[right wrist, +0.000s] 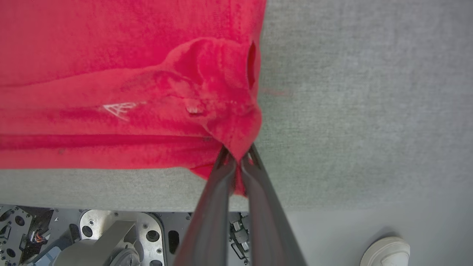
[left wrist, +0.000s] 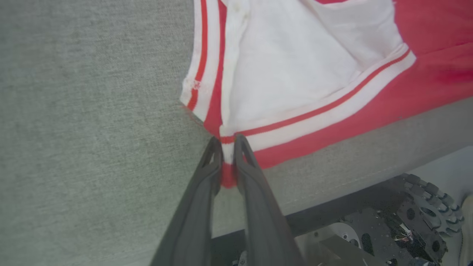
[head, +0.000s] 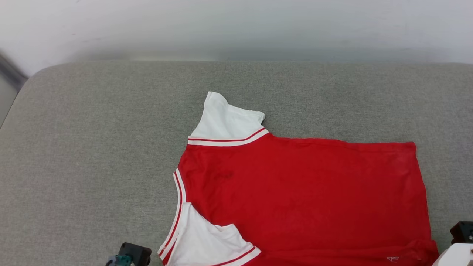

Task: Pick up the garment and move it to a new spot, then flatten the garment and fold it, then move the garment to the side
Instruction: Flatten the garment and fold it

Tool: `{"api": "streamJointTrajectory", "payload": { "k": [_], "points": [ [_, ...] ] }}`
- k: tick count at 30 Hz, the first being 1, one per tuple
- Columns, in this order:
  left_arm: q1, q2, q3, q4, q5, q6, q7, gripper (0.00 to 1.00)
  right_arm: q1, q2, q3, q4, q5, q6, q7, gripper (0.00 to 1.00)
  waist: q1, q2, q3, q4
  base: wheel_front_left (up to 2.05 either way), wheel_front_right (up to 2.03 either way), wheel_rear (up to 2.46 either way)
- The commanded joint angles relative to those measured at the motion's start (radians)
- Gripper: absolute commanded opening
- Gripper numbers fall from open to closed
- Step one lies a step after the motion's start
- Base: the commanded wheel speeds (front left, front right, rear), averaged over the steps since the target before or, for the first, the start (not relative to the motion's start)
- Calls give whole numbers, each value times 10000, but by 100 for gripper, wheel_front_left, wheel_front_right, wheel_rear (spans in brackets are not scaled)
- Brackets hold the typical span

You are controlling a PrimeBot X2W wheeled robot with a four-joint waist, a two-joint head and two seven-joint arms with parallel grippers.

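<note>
A wide grey padded surface (head: 92,147) takes up most of the head view, with a pale wall (head: 236,26) behind it. Below its near edge, the wrist views show pale floor (right wrist: 332,225) and the robot's metal base (right wrist: 111,236). A pale rounded object (right wrist: 386,251) is cut off at the frame corner and cannot be identified.

The garment (head: 303,192) lies spread on the near right part of the pad, and its near edge runs off the bottom of the head view. It has a red body, white sleeves with red-and-white striped trim, and a small white logo near the hem. The left gripper (left wrist: 228,142) is slightly open at the striped trim at the near sleeve. The right gripper (right wrist: 238,153) is pinched tight on the bunched hem corner.
</note>
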Motion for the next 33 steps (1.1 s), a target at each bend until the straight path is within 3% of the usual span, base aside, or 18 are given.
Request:
{"api": "streamJointTrajectory", "payload": {
  "k": [1,2,4,14,25,33],
  "points": [
    [-158,-29,-13,99,-23,-68,-23,47,-22,-48,16,114,-27,-14,-46,0,-1,0,23,-28,0,0,0],
    [-196,-57,-28,172,4,-114,-41,94,-76,-63,40,194,-35,-14,-74,5,-1,0,28,-42,0,0,0],
    [-242,-98,-105,285,91,-165,-81,100,-230,-100,143,248,-32,-14,-346,100,-1,0,29,-78,0,0,0],
    [-629,-518,638,388,300,-224,-1864,100,-766,171,-2,209,333,-10,-1821,100,-1,0,-405,-203,0,0,0],
    [-1024,-841,1625,177,1216,-160,-4819,100,-1450,-16,769,-631,801,-10,-5274,100,-1,0,-786,-351,0,0,0],
    [-768,-1541,2406,-113,2277,-433,-5196,100,-1301,-226,1639,-776,366,-10,-8042,100,-1,0,-857,-446,0,0,0]
  ]
}}
